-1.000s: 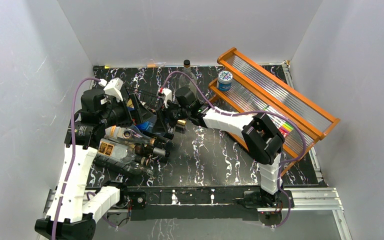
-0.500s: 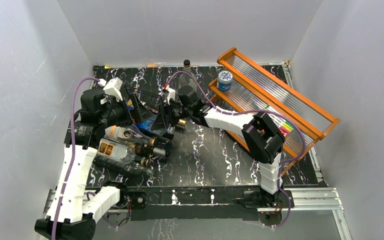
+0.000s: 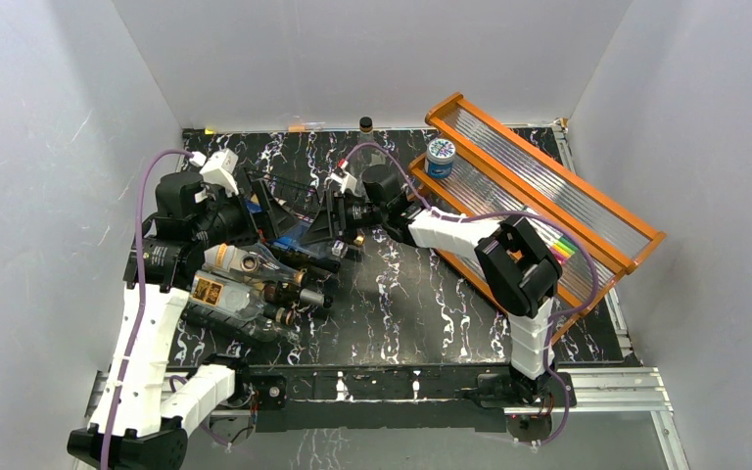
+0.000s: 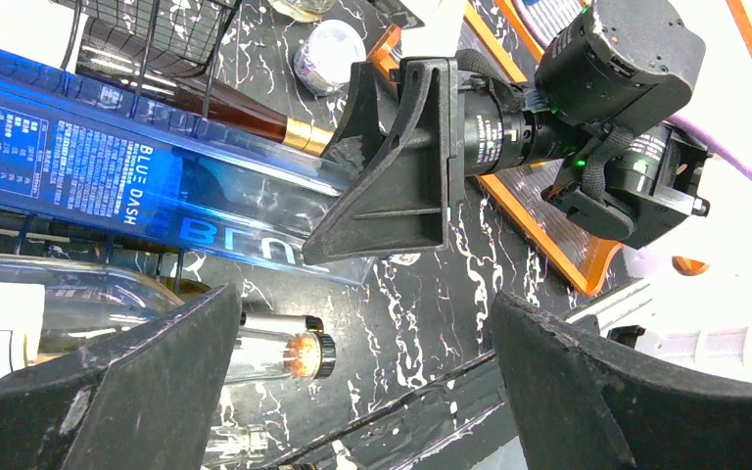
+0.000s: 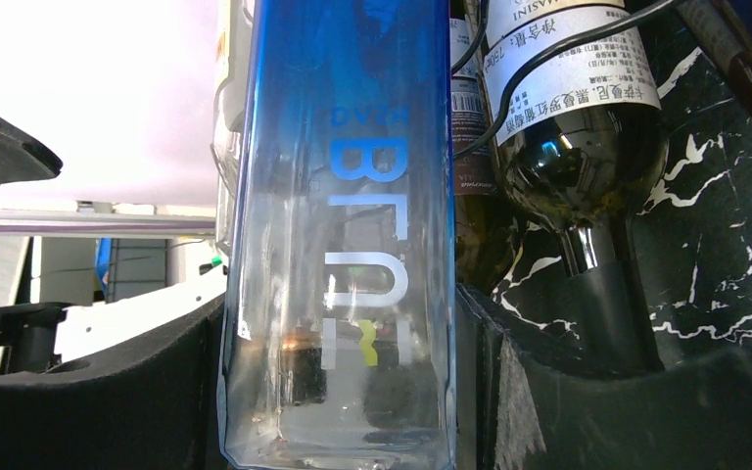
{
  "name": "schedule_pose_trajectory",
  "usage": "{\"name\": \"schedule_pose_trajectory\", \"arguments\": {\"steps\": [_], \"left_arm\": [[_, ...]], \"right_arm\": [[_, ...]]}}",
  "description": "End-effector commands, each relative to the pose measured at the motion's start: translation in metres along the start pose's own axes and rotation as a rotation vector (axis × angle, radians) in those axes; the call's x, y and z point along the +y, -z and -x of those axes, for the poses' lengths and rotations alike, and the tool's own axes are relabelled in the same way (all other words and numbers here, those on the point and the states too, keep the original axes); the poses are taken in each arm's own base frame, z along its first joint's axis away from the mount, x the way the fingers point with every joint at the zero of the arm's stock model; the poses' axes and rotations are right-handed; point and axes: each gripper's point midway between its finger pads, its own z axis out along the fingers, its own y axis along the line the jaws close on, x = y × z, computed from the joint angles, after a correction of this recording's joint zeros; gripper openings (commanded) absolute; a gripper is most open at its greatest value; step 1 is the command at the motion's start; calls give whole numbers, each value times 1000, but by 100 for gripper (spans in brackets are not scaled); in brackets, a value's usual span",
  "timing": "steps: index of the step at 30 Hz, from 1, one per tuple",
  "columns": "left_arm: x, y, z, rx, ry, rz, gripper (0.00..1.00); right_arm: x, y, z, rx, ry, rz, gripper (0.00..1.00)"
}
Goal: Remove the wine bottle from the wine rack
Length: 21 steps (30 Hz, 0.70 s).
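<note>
Right now the right pincer (image 3: 331,220) is clamped on the clear end of the blue wine bottle (image 4: 108,176), one finger against each flat side. That bottle lies on its side over the wine rack (image 4: 147,39) wires, toward the worktop's (image 3: 401,294) left rear, beside a dark white-labelled bottle (image 5: 578,147). Above them the left pincer (image 4: 362,372) hangs fully spread, gripping nothing.
</note>
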Motion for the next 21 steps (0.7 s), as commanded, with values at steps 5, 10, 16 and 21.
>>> {"name": "schedule_pose_trajectory", "arguments": {"steps": [5, 10, 16, 21], "left_arm": [[-20, 9, 14, -21, -50, -69, 98], [-26, 14, 18, -33, -82, -91, 98], [-30, 19, 22, -51, -107, -101, 98], [-29, 20, 22, -52, -114, -99, 98]], "right_arm": [[95, 33, 43, -140, 168, 220, 2], [112, 45, 50, -168, 182, 261, 1], [123, 57, 53, -194, 186, 286, 0], [127, 62, 53, -206, 183, 293, 0]]}}
